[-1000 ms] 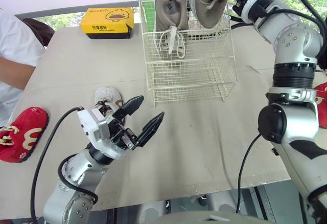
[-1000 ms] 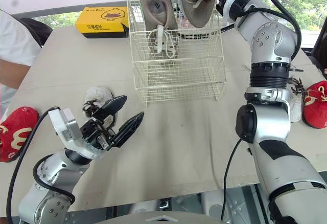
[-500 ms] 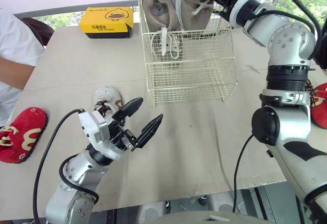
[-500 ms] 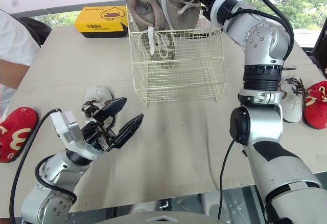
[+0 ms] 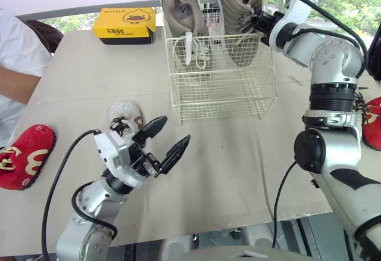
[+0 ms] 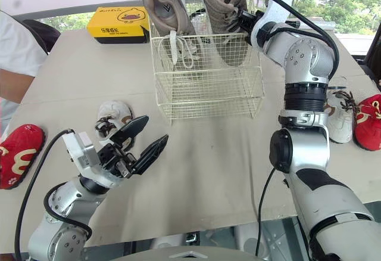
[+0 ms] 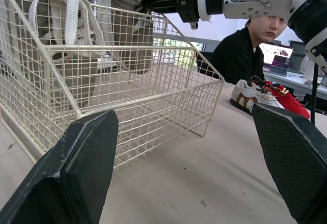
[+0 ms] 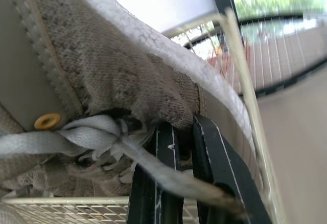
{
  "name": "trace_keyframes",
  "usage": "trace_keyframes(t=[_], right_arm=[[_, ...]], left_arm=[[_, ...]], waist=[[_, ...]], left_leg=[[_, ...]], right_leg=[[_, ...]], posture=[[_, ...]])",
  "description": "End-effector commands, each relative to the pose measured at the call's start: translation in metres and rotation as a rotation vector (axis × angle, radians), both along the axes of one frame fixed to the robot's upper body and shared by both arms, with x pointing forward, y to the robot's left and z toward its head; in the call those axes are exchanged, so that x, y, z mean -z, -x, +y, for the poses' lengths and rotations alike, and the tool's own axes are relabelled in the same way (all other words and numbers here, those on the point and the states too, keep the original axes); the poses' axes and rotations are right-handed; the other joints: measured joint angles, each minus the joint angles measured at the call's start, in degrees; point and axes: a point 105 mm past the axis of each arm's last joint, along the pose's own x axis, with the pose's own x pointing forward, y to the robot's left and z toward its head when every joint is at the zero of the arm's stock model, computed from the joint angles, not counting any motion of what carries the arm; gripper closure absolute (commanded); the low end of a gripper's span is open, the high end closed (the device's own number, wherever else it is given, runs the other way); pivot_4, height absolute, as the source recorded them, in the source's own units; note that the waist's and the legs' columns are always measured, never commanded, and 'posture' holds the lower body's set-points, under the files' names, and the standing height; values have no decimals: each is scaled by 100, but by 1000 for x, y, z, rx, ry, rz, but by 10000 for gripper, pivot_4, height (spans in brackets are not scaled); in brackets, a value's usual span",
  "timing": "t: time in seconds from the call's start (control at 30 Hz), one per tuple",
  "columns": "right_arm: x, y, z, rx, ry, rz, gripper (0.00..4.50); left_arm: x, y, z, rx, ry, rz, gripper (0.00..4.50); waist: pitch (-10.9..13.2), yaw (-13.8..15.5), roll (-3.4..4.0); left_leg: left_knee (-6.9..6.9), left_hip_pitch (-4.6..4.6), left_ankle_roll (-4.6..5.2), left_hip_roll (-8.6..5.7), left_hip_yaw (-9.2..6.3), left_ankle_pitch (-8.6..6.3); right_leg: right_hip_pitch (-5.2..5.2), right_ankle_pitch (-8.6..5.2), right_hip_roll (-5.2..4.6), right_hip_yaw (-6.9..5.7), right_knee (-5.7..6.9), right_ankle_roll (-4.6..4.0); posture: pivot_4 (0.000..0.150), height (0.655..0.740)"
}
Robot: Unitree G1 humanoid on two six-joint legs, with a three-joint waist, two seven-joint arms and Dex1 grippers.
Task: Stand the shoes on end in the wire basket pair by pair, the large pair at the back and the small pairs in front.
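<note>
The right claw (image 5: pixel 259 21) is clamped on the laced upper of a large grey knit sneaker (image 5: pixel 239 2). This sneaker stands on end at the back of the cream wire basket (image 5: pixel 221 97), beside its twin grey sneaker (image 5: pixel 178 5). In front of the basket, the left claw (image 5: pixel 172 129) hangs over the tabletop (image 5: pixel 238 154) with its fingers spread apart. A small white shoe (image 5: pixel 125 115) lies near it.

In wire basket (image 5: pixel 223 94) back, large grey pair (image 5: pixel 178 8) on end; small white shoe (image 5: pixel 125 117) outside.
</note>
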Motion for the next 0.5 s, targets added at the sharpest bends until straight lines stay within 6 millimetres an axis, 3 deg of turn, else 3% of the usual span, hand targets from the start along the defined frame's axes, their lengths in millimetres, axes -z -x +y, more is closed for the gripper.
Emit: trace_keyframes(t=[0.03,0.1,0.33,0.5], right_arm=[[-20,7,-3,-5,-20,-64,39895],[-21,8,-4,-9,5,-87,33308],[-40,35,-8,-56,137,-335,688],[-48,66,-11,-165,294,-526,688]], left_arm=[[-6,2,-1,7,-1,-33,0],[-6,2,-1,7,-2,-32,0],[-5,1,0,-5,10,-13,0],[-8,-4,7,-60,52,23,0]], waist=[[0,0,0],[0,1,0],[-1,33,-1],[0,21,-1]], left_leg=[[0,0,0,0,0,0],[0,0,0,-1,0,0],[0,0,1,-3,-3,0],[0,0,1,-2,-4,0]], right_leg=[[1,0,0,0,0,0],[1,0,-1,0,-2,1],[3,0,-3,0,-2,2],[2,-1,-4,0,-4,5]], posture=[[1500,7400],[1500,7400],[1500,7400],[1500,7400]])
